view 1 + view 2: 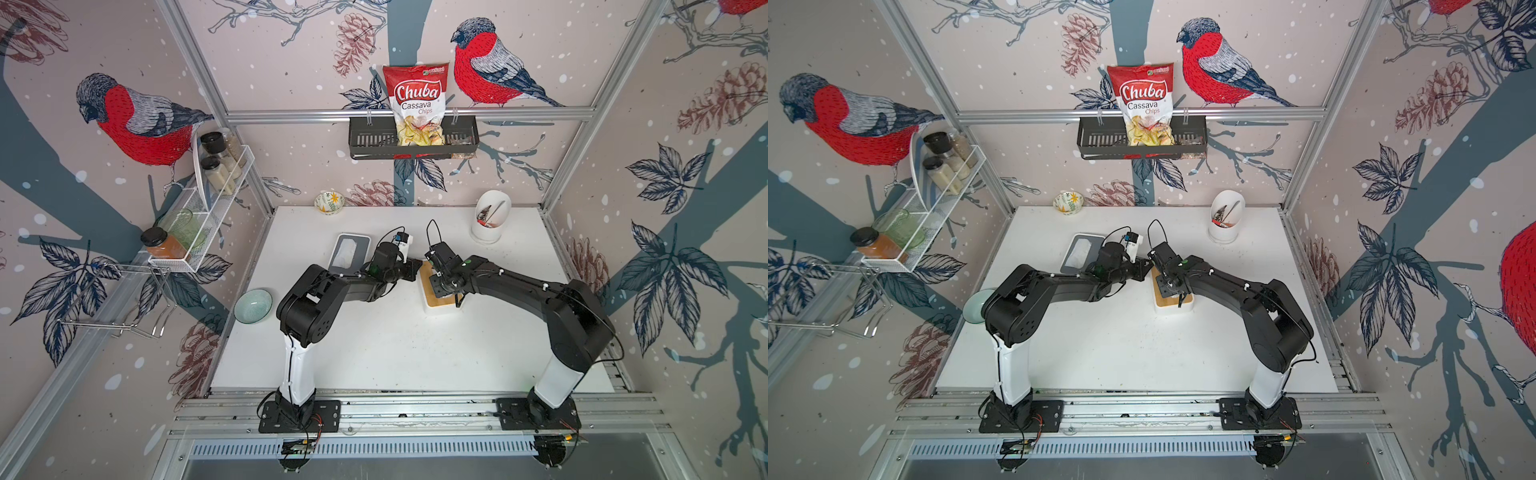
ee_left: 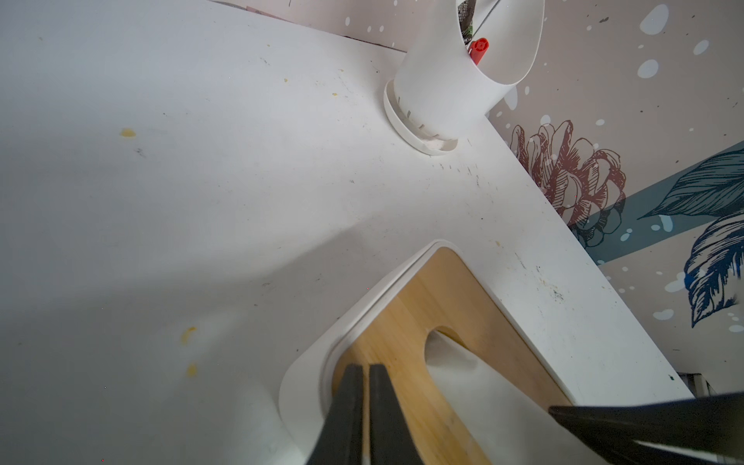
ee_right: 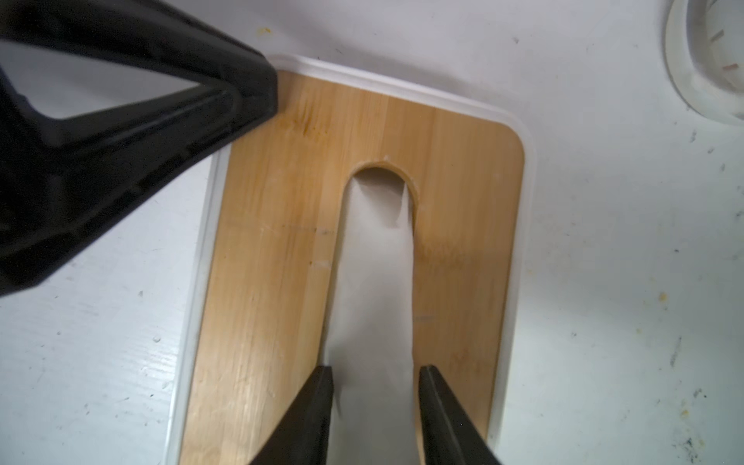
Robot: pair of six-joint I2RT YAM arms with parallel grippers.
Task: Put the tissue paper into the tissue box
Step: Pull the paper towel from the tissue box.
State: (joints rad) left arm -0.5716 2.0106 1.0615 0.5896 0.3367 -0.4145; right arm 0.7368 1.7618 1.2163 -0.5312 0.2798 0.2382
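Your right claw (image 3: 376, 374) stands partly open, one finger on each side of the tissue (image 3: 374, 282), level with its edges and not pinching it. The tissue sits in the slot (image 3: 380, 177) of the bamboo lid (image 3: 273, 241), filling it side to side. Its long axis runs with the slot, and a dark gap shows at the slot's rounded end. Your left claw (image 2: 366, 374) is closed to a hairline, tips set on a corner of the lid. In both top views the box (image 1: 436, 309) lies just past the middle of the table (image 1: 374, 353), long axis about 12 to 6, largely hidden under your two wrists. The left claw reaches its 11 o'clock corner. The table is white, scuffed and flecked with yellow specks. From the box, a grey tray (image 1: 362, 247) with something white on it lies at 10 o'clock. Beyond the tray on the same bearing, a floral bowl (image 1: 329, 203) sits at the far edge. A white holder (image 1: 484, 237) of utensils stands at 1 o'clock and a teal bowl (image 1: 252, 306) at 9 o'clock. On the back wall at 12 o'clock, a black basket (image 1: 365, 141) holds a red-and-white bag (image 1: 417, 95) reading "Chuba Cassava Chips". A wire rack (image 1: 224, 187) of jars (image 1: 214, 166) hangs on the wall at 10 o'clock. An aluminium frame (image 1: 407, 113) edges wallpaper of red-breasted birds (image 1: 486, 66) and pine cones.
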